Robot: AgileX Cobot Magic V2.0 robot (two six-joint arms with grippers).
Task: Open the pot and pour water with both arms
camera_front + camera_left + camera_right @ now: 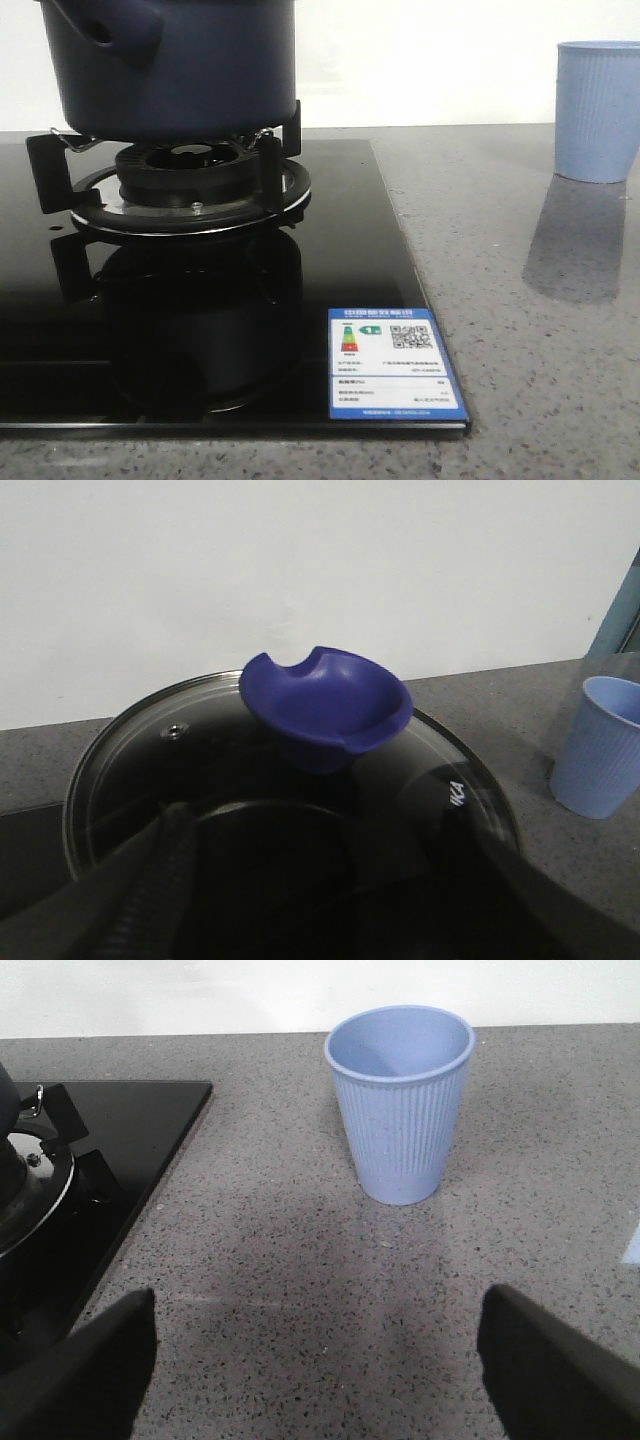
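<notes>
The dark navy pot (170,70) stands on the burner's pan support (190,185) at the far left of the front view. In the left wrist view a glass lid (130,750) with a blue bowl-shaped knob (325,710) covers it. My left gripper (330,835) is open above the lid's near side, short of the knob, with its dark fingers spread wide. A light blue ribbed cup (598,110) stands on the counter at the right and also shows in the right wrist view (402,1110). My right gripper (318,1305) is open and empty above bare counter, short of the cup. Neither gripper shows in the front view.
A black glass hob (330,250) with a blue-and-white energy label (392,362) takes up the left half of the grey speckled counter (520,300). Its edge shows in the right wrist view (150,1160). A white wall runs behind.
</notes>
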